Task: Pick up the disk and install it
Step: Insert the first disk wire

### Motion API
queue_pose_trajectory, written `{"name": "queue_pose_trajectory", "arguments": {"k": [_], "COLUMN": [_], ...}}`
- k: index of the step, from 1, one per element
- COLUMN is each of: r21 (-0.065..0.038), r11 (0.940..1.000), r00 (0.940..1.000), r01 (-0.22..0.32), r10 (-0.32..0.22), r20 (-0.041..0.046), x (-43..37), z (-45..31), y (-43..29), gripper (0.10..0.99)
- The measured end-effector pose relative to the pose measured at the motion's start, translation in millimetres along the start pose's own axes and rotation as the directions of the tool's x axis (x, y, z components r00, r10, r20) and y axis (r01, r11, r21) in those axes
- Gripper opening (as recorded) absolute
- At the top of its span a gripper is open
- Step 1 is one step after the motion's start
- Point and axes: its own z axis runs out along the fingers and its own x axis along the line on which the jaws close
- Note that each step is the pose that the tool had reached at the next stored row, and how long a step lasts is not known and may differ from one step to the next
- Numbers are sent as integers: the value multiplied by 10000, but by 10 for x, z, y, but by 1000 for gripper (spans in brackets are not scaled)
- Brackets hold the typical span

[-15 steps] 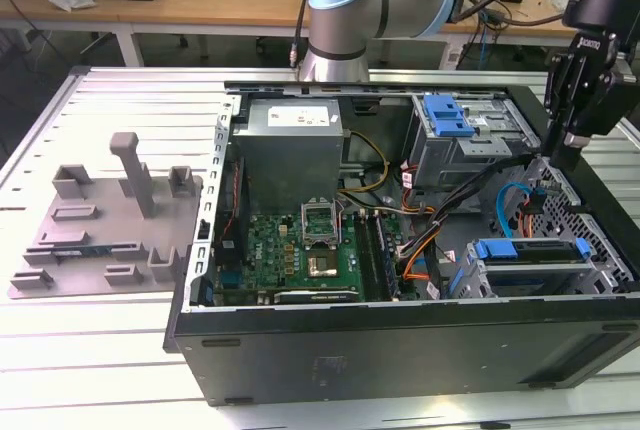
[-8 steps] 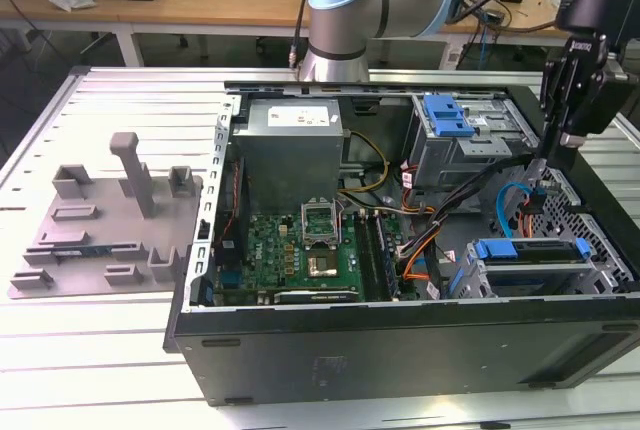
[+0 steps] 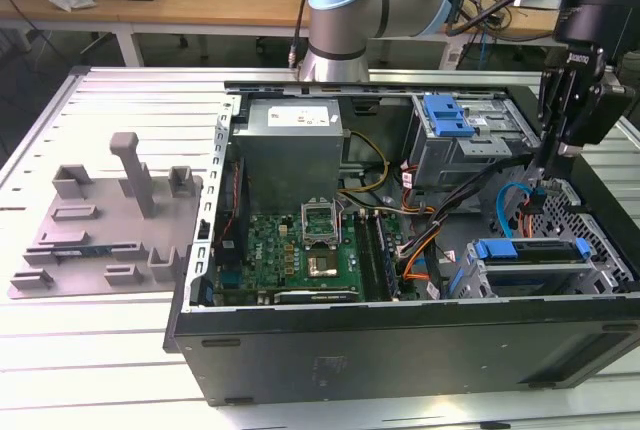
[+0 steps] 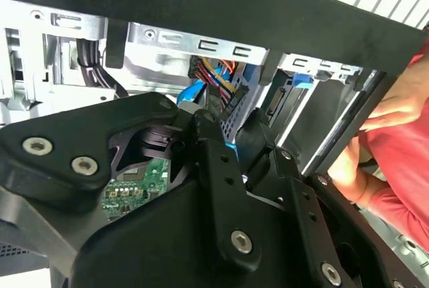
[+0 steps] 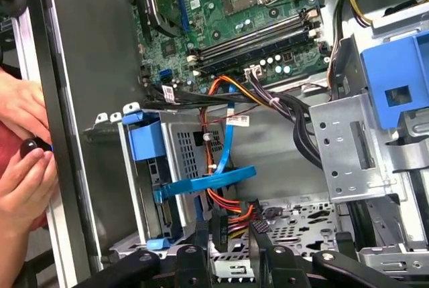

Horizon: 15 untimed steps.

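Note:
The disk (image 3: 530,261) lies in the drive cage (image 3: 600,268) at the near corner of the open computer case on the exterior view's right. I see it as a grey slab under its blue frame (image 3: 530,248). In the first wrist view the same cage (image 5: 191,151) shows blue frame parts (image 5: 145,142). My gripper (image 3: 541,176) hangs just behind that cage, among the cables. In both wrist views the fingers (image 5: 263,234) stand close together around a black cable connector (image 5: 222,224) with red and orange wires (image 4: 216,80). A blue cable (image 5: 229,142) runs beside it.
A second cage with a bare blue clip (image 3: 447,115) sits at the back of the case. The motherboard (image 3: 300,250) and grey power supply (image 3: 292,150) lie to the exterior view's left. A grey fixture plate (image 3: 105,220) rests on the table. A person's hands (image 5: 23,161) are at the case wall.

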Motion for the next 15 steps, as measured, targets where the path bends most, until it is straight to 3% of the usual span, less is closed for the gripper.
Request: {"name": "queue_pose_trajectory", "arguments": {"k": [4, 10, 11, 15], "r21": [-11, -10, -9, 2], "r11": [10000, 10000, 10000, 10000], "r00": [10000, 10000, 10000, 9999], "r01": [39, 39, 39, 36], "r10": [-39, -39, -40, -36], "r20": [-22, -29, -30, -119], "x": [-16, -18, -18, -17], "z": [49, 60, 60, 61], "y": [-5, -6, -6, -2], "gripper": [373, 353, 282, 282]}}
